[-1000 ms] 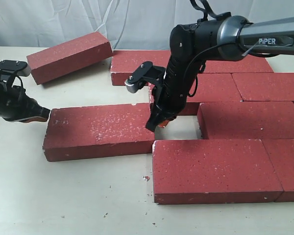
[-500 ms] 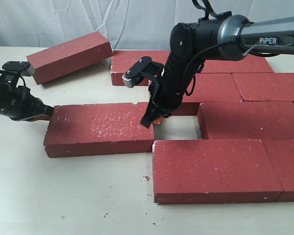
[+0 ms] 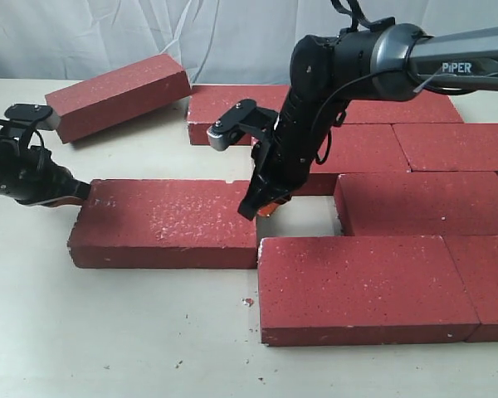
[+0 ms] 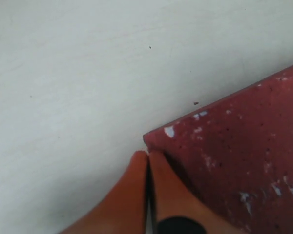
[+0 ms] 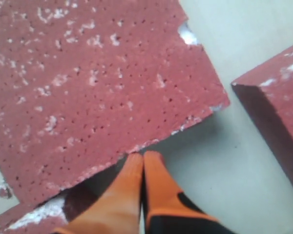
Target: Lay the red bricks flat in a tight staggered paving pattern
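I'm judging the paving as over half done. Several red bricks (image 3: 415, 203) are lying flat and staggered on the right of the surface (image 3: 108, 332). One loose brick (image 3: 162, 224) is sitting just left of its gap, and a skewed brick (image 3: 116, 95) is waiting at the back left. My left gripper (image 3: 73, 192), clenched on nothing, is touching the loose brick's left corner. My right gripper (image 3: 261, 206), likewise clenched, is meeting its right end. The bricks are looking rough, pale-speckled and chipped.
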`<state>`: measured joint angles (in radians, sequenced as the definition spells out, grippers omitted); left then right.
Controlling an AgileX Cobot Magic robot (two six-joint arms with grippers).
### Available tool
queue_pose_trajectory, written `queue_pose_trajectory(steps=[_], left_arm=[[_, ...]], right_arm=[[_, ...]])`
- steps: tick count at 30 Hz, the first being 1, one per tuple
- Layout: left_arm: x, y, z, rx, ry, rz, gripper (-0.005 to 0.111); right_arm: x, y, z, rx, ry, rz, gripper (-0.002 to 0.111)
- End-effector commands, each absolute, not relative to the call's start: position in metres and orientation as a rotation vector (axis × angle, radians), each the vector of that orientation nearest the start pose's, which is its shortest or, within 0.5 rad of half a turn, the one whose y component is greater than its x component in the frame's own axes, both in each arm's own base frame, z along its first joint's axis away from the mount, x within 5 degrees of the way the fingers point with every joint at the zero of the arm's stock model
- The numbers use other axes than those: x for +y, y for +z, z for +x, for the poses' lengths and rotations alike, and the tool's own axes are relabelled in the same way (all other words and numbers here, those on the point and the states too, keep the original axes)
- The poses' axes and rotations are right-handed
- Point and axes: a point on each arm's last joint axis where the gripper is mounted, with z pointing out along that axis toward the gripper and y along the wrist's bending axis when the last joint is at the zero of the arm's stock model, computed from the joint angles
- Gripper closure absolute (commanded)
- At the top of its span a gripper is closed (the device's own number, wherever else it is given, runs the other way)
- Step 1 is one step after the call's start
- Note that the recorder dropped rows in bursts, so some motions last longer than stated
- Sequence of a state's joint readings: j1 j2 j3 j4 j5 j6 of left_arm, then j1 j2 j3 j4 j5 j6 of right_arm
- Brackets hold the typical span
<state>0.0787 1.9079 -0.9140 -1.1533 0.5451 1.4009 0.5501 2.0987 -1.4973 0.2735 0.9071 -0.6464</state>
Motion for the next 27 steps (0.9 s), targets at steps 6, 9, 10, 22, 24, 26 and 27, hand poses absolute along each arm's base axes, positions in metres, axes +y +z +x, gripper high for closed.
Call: queue_pose_trajectory(steps=[6, 9, 10, 22, 24, 26, 27], left_arm=[[-0.022, 0.121, 0.335, 2.554, -0.625, 0.442, 0.107], [-0.018, 0.12, 0.338, 2.556, -0.55, 0.421, 0.107], [-0.015, 0.119, 0.339, 2.556, -0.512, 0.406, 0.107], [0.001, 0.122, 0.332, 2.644, -0.588, 0.254, 0.107], [-0.004, 0.121, 0.331, 2.641, -0.607, 0.309, 0.107], [-0.014, 0.121, 0.33, 2.632, -0.617, 0.363, 0.107], [-0.016, 0.121, 0.33, 2.631, -0.62, 0.378, 0.107]], right_arm=[[0.232, 0.172, 0.351, 2.492, 0.244, -1.503, 0.109], [0.233, 0.178, 0.353, 2.473, 0.244, -1.445, 0.109], [0.233, 0.18, 0.352, 2.483, 0.26, -1.437, 0.109], [0.279, 0.168, 0.292, 2.296, 0.54, -2.041, 0.109], [0.282, 0.16, 0.291, 2.275, 0.469, -2.097, 0.109], [0.283, 0.154, 0.291, 2.269, 0.432, -2.127, 0.109], [0.283, 0.154, 0.291, 2.269, 0.432, -2.127, 0.109]])
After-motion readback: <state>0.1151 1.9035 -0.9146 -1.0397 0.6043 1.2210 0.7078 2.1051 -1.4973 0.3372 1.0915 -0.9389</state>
